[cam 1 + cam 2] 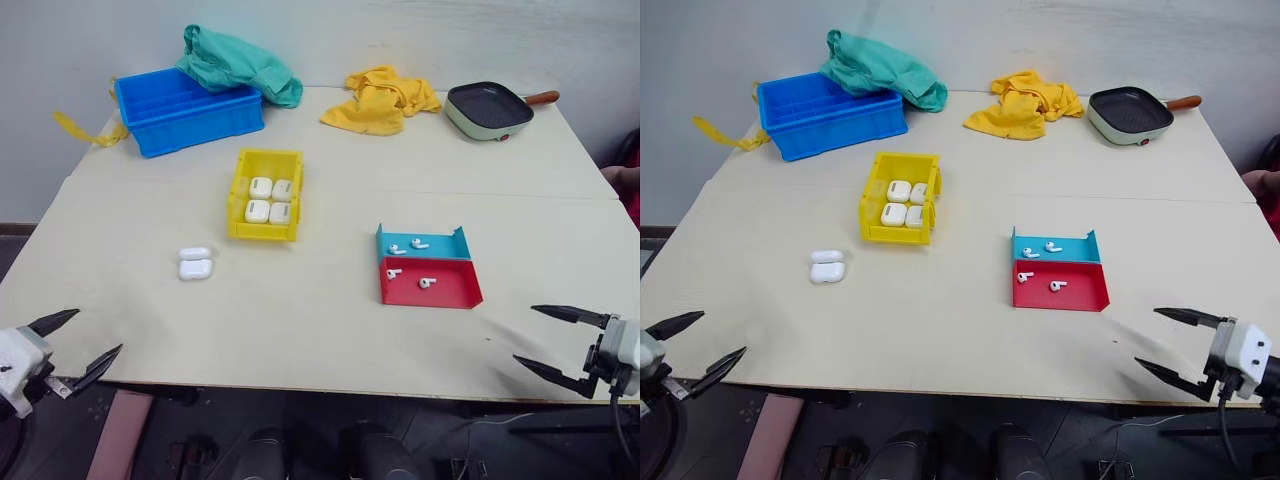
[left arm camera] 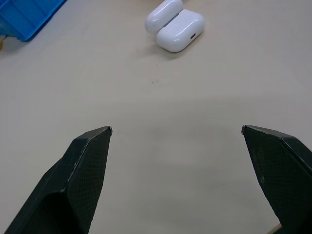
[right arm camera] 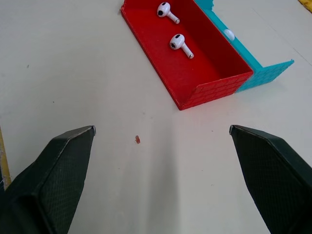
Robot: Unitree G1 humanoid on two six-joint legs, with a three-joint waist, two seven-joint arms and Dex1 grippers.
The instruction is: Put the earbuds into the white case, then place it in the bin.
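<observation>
Two pincers stood at the near edge of the desk (image 1: pixel 330 330), one at each side, and neither touched anything. The left pincer (image 1: pixel 78 346) was released, its two black fingers spread wide and holding nothing. The white case (image 1: pixel 195 263) lay ahead of it and a little toward the middle of the desk, well apart from the fingertips; its lid was flipped open and it rested flat on the desk. In the left wrist view the same case lay beyond the gap between the two fingers.

Farther back, near the left rear corner, a blue crate (image 1: pixel 190 110) stood with a teal cloth (image 1: pixel 238 63) hanging over its far corner. The bin (image 1: pixel 266 194), bright yellow, stood just behind the white case and a little to the right. Four closed cases (image 1: pixel 270 200) lay inside it in a square.

At the rear middle a yellow cloth (image 1: pixel 382 98) lay crumpled, and a grill pan (image 1: pixel 488 109) stood beside it.

The tray (image 1: pixel 428 268), with one teal half and one red half, lay to the right of centre. Four earbuds (image 1: pixel 408 246) lay in it, two in each half.

The right pincer (image 1: pixel 548 338) was also released and empty, its fingers wide apart. The tray lay ahead of it, toward the middle, near but apart.
</observation>
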